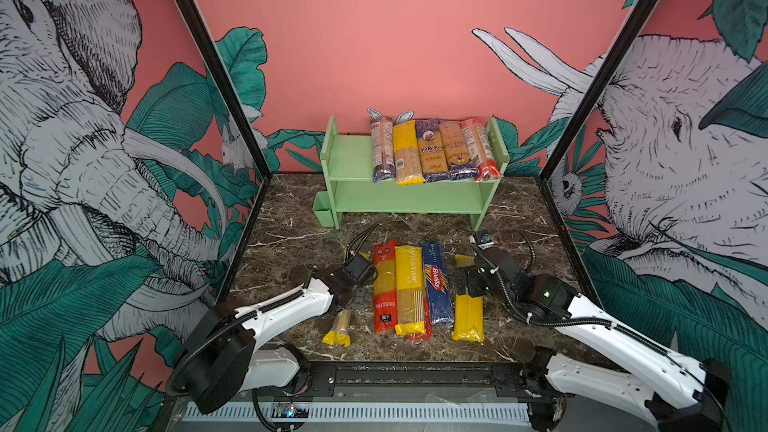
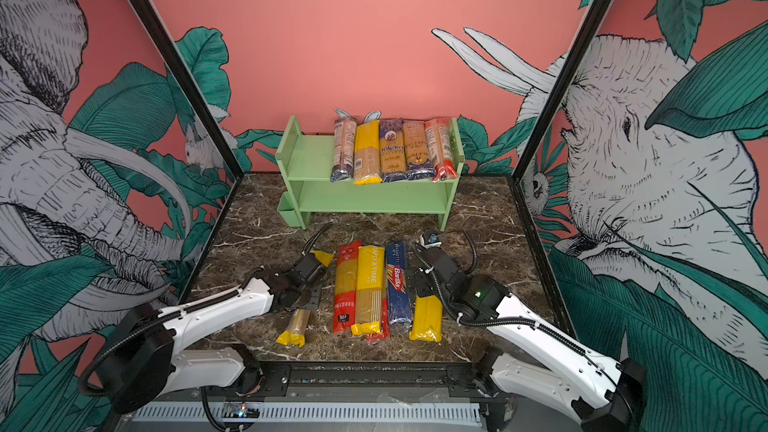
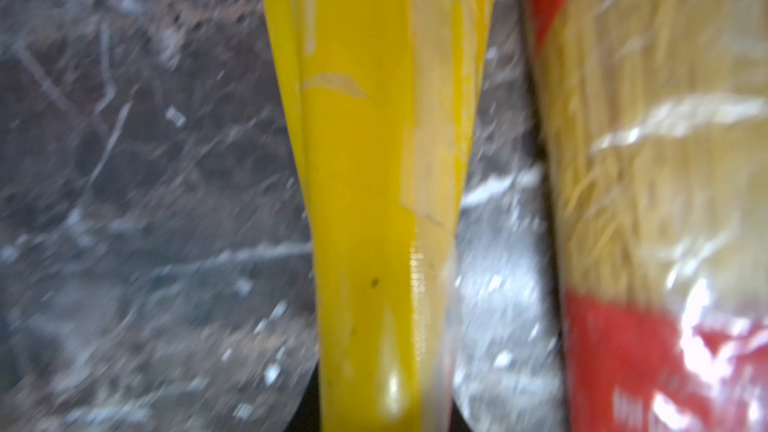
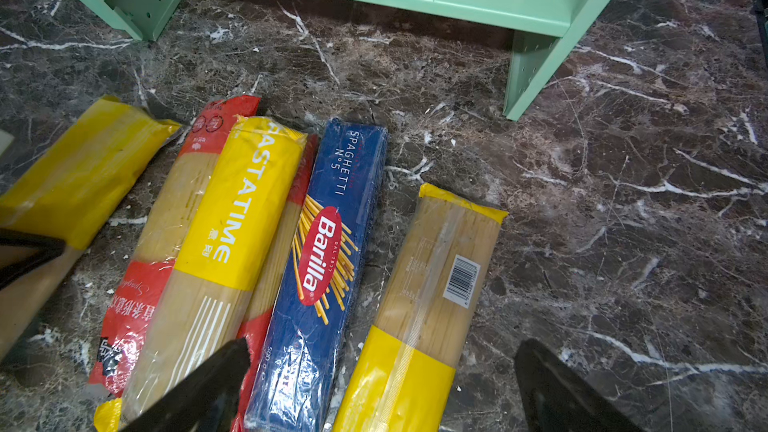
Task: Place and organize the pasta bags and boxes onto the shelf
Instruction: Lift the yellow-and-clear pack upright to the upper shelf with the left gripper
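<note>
Pinching a yellow-ended spaghetti bag (image 1: 338, 328) mid-length, the left gripper (image 1: 357, 299) had its fingers pressed onto slick film, so it could sag or slip before reaching the shelf (image 1: 357, 197) well beyond them; the right gripper (image 4: 384, 344) hung with fingers spread.

Eleven pasta packs (image 1: 436, 284), one shelf (image 1: 353, 155)

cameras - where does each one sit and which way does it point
Top views: high behind the robot's base, looking down and forward over both arms at the marble table and the shelf.
Left wrist: on the left arm, close above the thin yellow pack that the left gripper is shut on; little of the gripper shows.
Right wrist: on the right arm, facing the shelf's feet across the Barilla pack; two open fingers of the right gripper show.
Shared: the red-ended pack shows in both wrist views.
</note>
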`<state>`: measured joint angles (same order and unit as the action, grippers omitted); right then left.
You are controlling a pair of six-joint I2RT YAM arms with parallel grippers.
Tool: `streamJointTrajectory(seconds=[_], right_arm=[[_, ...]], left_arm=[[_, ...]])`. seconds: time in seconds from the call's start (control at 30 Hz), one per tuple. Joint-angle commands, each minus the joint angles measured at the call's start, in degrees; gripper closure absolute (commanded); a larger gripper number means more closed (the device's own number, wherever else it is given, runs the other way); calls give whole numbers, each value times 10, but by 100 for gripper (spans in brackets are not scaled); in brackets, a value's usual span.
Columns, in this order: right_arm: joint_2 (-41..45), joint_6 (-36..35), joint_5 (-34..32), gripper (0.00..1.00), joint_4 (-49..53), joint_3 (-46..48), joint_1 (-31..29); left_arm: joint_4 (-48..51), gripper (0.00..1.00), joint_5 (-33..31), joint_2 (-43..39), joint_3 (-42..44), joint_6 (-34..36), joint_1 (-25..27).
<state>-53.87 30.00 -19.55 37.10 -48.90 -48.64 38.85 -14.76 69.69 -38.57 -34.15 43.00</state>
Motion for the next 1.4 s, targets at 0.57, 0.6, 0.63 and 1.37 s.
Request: streamJointTrajectory(seconds=[0.57,0.6,0.63,1.37], right_arm=[[30,-27,1,1,-11,-38,2],[30,-29,0,1,-9,-44,2],[28,-32,-1,1,-8,-51,2],[-48,-65,-32,1,21,-168,15]], left_arm=[[268,100,-126,-28,-519,154,-1],[270,100,-131,-6,-557,168,-2],[272,100,-137,16,-596,183,-2],[104,100,-56,414,-1088,330,-132]])
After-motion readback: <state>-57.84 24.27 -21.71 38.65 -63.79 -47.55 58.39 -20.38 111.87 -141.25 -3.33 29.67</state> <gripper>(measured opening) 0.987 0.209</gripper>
